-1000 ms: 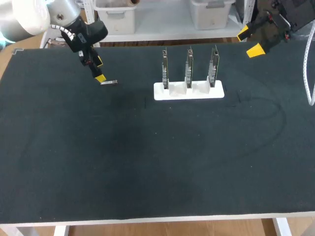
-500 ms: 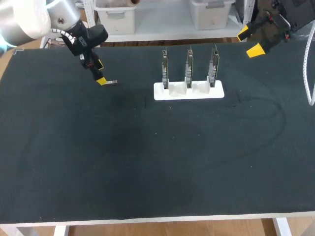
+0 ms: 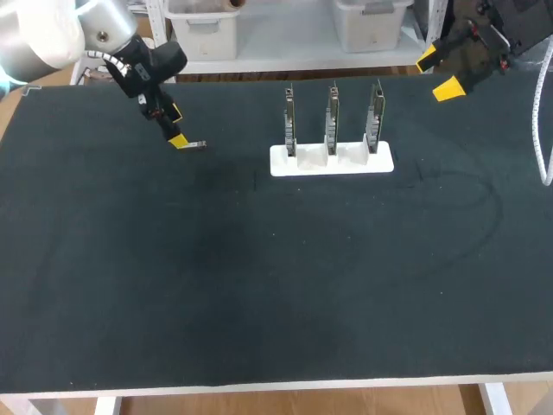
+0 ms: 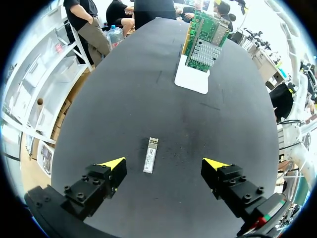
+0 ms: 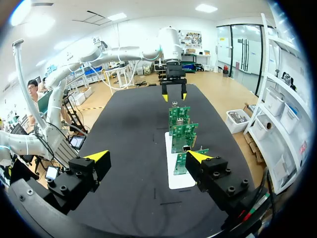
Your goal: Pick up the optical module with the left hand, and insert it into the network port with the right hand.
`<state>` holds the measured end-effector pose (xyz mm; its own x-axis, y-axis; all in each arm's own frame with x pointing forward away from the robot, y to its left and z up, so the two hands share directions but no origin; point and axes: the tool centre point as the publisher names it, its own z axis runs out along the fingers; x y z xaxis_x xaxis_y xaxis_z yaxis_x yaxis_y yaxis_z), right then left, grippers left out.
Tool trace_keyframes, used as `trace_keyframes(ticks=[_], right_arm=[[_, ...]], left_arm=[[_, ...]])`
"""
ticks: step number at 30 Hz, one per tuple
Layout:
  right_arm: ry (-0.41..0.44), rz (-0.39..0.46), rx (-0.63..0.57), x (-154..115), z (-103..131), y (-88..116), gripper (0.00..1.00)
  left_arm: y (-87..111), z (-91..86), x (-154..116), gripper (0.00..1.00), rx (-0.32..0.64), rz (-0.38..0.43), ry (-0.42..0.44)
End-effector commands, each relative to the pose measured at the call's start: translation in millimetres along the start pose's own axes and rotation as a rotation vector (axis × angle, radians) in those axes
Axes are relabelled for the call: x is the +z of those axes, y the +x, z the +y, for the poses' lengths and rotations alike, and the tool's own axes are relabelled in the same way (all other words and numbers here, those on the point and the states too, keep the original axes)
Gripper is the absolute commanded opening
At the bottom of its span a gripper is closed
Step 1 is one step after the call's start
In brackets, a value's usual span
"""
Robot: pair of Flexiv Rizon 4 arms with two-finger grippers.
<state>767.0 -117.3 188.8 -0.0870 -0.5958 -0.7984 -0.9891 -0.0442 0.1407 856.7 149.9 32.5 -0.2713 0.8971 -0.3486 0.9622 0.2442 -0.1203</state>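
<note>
- Here, the small silver rectangular optical module (image 4: 150,154) lies flat between the wide-open, empty fingers of the yellow-tipped left gripper (image 4: 164,163)
- Yellow-tipped right gripper (image 5: 147,156) likewise spread wide, empty

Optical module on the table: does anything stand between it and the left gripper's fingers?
Nothing visible does. The small silver optical module lies flat on the black table mat, in line with the gap between the open yellow-tipped fingers of the left gripper, touching neither.

Black table (image 3: 259,285) bears optical module (image 3: 195,145) and white card stand (image 3: 381,161).
</note>
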Motion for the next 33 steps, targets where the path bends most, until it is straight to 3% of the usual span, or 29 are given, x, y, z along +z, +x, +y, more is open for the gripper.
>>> trace_keyframes(ticks=[1,11,19,26,33], right_arm=[[0.001,0.0,-0.001,0,1,0,1.0],[0.001,0.0,-0.001,0,1,0,1.0],[0.001,0.0,-0.001,0,1,0,1.0],[0.001,0.0,-0.001,0,1,0,1.0],[0.001,0.0,-0.001,0,1,0,1.0]], left_arm=[[-1.6,4.4,0,1.0,0.002,0.004,0.008],[7.2,9.5,3,1.0,-0.021,0.002,0.011],[26.7,8.5,32,1.0,-0.073,0.026,0.071],[23.6,13.0,11,1.0,-0.057,0.045,0.009],[21.9,19.0,11,1.0,-0.031,0.082,0.002]])
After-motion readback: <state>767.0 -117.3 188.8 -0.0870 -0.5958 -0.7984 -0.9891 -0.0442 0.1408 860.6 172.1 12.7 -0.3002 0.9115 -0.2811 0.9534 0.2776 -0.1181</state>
